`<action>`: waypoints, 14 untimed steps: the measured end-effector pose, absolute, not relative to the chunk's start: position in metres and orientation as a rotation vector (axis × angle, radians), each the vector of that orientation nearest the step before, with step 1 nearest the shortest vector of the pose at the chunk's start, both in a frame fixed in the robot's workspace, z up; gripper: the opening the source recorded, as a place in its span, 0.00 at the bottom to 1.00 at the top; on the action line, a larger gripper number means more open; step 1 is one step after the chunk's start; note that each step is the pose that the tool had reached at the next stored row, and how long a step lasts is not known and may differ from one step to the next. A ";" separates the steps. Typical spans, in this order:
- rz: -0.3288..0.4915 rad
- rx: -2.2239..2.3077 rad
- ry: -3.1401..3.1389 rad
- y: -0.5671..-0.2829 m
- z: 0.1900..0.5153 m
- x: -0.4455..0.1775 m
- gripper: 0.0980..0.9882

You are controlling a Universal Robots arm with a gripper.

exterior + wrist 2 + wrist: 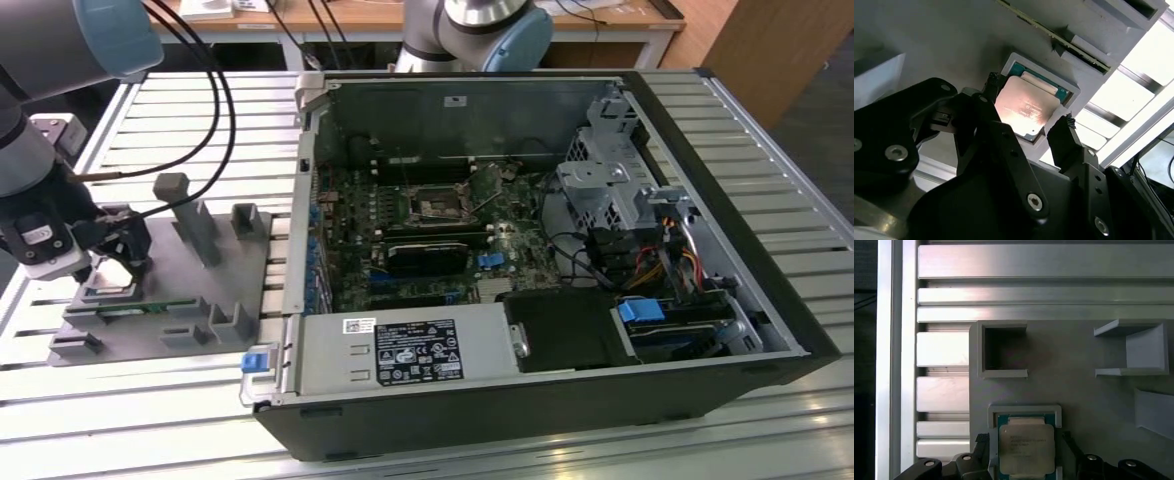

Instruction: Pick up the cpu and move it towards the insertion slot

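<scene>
The cpu (1021, 107) is a small square chip with a silvery top, lying in a shallow square pocket of the grey plastic fixture (180, 270) at the exterior view's left. Its green edge shows in the first wrist view, where the cpu (1026, 452) lies between the two black fingers. My gripper (1029, 105) hangs just over it, open, with one finger on each side of the chip; whether they touch it I cannot tell. In the exterior view my gripper (114, 262) sits low over the fixture's left end. The insertion slot (437, 205) is the square metal-framed socket on the motherboard inside the open computer case.
The black computer case (747, 230) lies open on the slatted metal table (200, 100). Grey posts (174, 195) stand up from the fixture. A thin green memory stick (134, 308) lies along its front edge. Cables (220, 110) run from my arm. A second arm's base (474, 35) stands behind the case.
</scene>
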State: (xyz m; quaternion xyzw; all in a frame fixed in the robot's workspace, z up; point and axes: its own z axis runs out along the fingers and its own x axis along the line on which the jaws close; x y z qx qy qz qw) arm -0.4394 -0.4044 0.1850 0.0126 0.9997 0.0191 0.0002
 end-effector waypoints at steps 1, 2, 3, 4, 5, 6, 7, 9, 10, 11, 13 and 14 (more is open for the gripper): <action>0.060 0.039 3.140 -0.404 0.185 -0.439 0.64; 0.060 0.039 3.141 -0.404 0.184 -0.439 0.64; 0.060 0.038 3.141 -0.404 0.184 -0.439 0.64; 0.060 0.038 3.141 -0.404 0.184 -0.439 0.64; 0.060 0.037 3.141 -0.404 0.184 -0.439 0.63; 0.060 0.037 3.141 -0.404 0.184 -0.439 0.63; 0.060 0.037 3.141 -0.404 0.184 -0.439 0.55; 0.060 0.037 3.141 -0.404 0.184 -0.439 0.55; 0.060 0.037 3.141 -0.404 0.184 -0.439 0.55; 0.060 0.037 3.141 -0.404 0.184 -0.439 0.54; 0.060 0.037 3.140 -0.404 0.184 -0.439 0.49; 0.060 0.037 3.140 -0.404 0.185 -0.439 0.49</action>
